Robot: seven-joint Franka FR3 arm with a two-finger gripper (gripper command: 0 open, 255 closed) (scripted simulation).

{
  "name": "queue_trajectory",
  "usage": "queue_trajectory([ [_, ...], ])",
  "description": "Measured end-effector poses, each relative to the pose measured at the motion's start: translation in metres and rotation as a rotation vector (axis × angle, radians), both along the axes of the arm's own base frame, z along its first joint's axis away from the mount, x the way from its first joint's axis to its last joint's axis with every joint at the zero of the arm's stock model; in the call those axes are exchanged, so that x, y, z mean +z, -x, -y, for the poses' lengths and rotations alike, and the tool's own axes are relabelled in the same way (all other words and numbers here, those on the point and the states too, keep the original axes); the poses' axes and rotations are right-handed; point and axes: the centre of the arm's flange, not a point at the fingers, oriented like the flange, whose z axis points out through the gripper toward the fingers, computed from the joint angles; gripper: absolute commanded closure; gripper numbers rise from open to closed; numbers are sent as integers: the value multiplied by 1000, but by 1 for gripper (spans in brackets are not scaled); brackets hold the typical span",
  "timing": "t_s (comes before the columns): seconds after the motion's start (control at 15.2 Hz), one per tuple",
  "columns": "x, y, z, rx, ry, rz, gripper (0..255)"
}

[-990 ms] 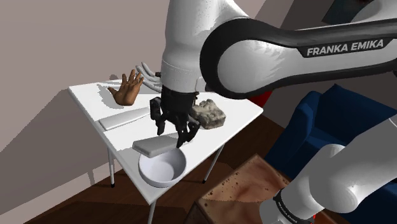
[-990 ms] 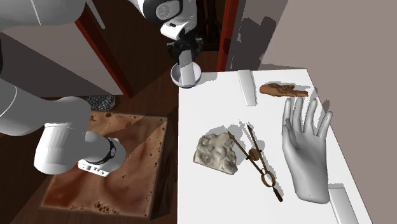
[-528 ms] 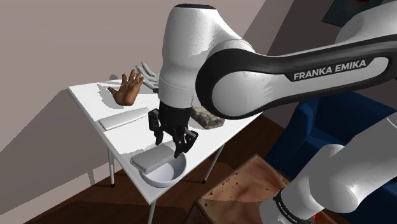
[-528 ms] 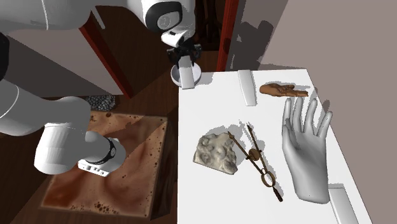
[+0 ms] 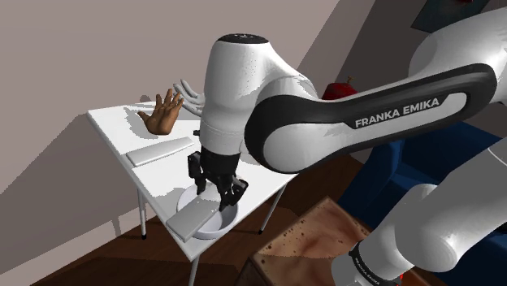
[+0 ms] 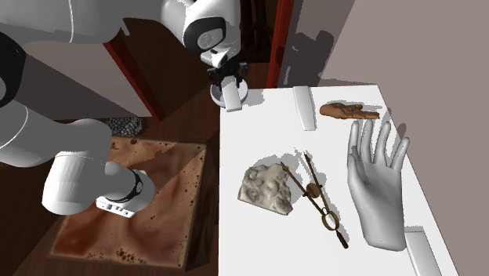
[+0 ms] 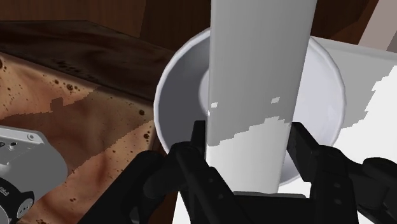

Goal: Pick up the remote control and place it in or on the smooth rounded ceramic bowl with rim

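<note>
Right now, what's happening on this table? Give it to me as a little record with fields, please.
hand: shut on the remote control, clasping its long sides
remote control: plain white slab, held over the bowl
bowl: white, round, at a corner of the table
also on table: a rock
remote touching bowl: cannot tell

White arm (image 5: 244, 89) of smooth rounded shells, banded by dark grey joints (image 5: 325, 138); white "FRANKA EMIKA" lettering (image 5: 396, 114) on the band at centre right of the shoulder view. All-black two-finger gripper (image 5: 214, 192). Black collar (image 6: 135, 187) with white label (image 6: 116, 205) at lower left of the second exterior view.
</note>
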Motion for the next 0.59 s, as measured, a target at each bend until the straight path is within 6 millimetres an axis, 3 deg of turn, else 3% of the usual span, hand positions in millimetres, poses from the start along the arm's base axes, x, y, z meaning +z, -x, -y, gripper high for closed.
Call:
queue_trajectory([
  [0.33,-1,0,0,0,0,0,255],
  [0.4,-2,0,0,0,0,0,0],
  [0.59,-4,0,0,0,2,-4,0],
])
